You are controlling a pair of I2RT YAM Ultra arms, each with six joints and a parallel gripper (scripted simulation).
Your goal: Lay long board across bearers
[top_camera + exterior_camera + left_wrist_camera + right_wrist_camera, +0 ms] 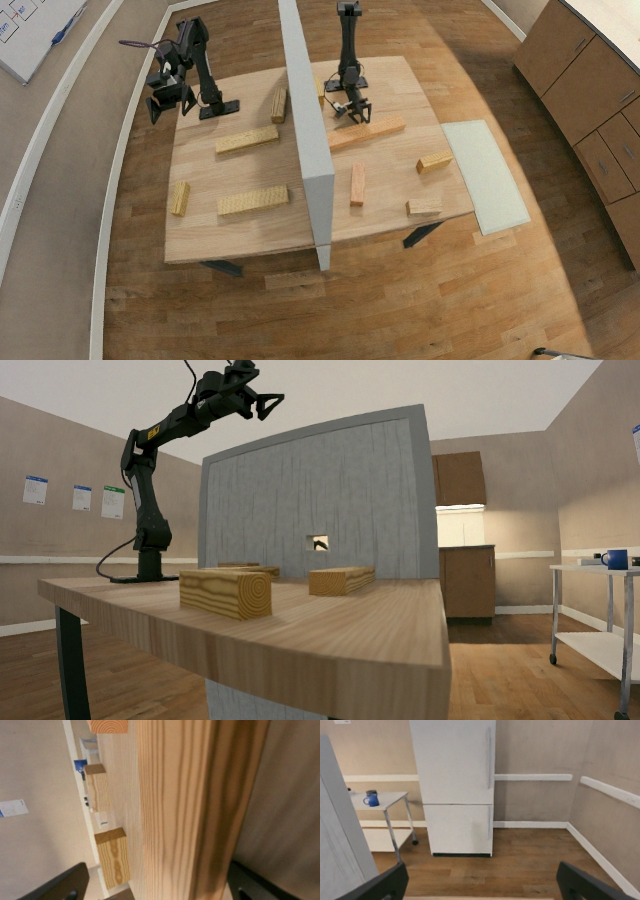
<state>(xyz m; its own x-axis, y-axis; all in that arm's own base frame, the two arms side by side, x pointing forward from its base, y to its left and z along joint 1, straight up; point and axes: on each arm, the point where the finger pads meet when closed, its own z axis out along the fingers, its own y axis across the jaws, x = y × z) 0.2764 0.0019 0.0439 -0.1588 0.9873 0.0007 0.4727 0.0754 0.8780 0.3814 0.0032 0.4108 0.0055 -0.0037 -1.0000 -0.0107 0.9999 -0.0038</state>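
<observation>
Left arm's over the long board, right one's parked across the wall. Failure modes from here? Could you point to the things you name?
- Left gripper (364, 120) (158, 885) is open around the long board (367, 132) (173, 800), which lies askew between the jaws in the wrist view; closing might twist it.
- The slot (317, 542) looks small in the grey panel wall (307, 100) (310, 490) (338, 822), so a tilted board could jam.
- Right gripper (170, 107) (260, 407) (481, 885) is open, well above the table; a late catch might let the board drop.
</observation>
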